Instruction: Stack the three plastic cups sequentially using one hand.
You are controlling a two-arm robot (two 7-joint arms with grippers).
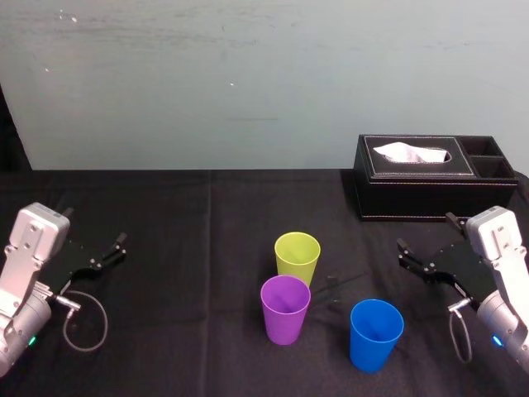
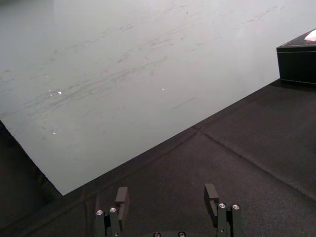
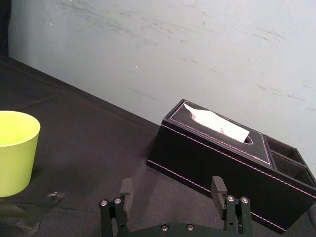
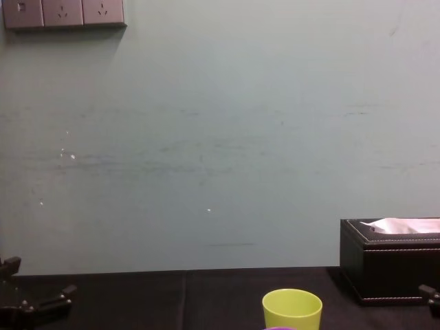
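Note:
Three plastic cups stand upright and apart on the black tablecloth. The lime-green cup [image 1: 297, 256] is farthest back, the purple cup [image 1: 285, 308] stands just in front of it, and the blue cup [image 1: 376, 333] is nearer and to the right. My right gripper [image 1: 425, 232] hovers open to the right of the blue cup, with nothing between its fingers. In the right wrist view its gripper [image 3: 172, 185] is open, with the green cup [image 3: 15, 153] off to one side. My left gripper [image 1: 111, 251] rests open at the far left, its fingers [image 2: 122, 195] spread over bare cloth.
A black tissue box [image 1: 430, 178] with side compartments stands at the back right, behind my right gripper. A pale wall [image 1: 264, 83] bounds the table's far edge. In the chest view, the green cup [image 4: 292, 309] and the tissue box [image 4: 388, 265] rise from the bottom edge.

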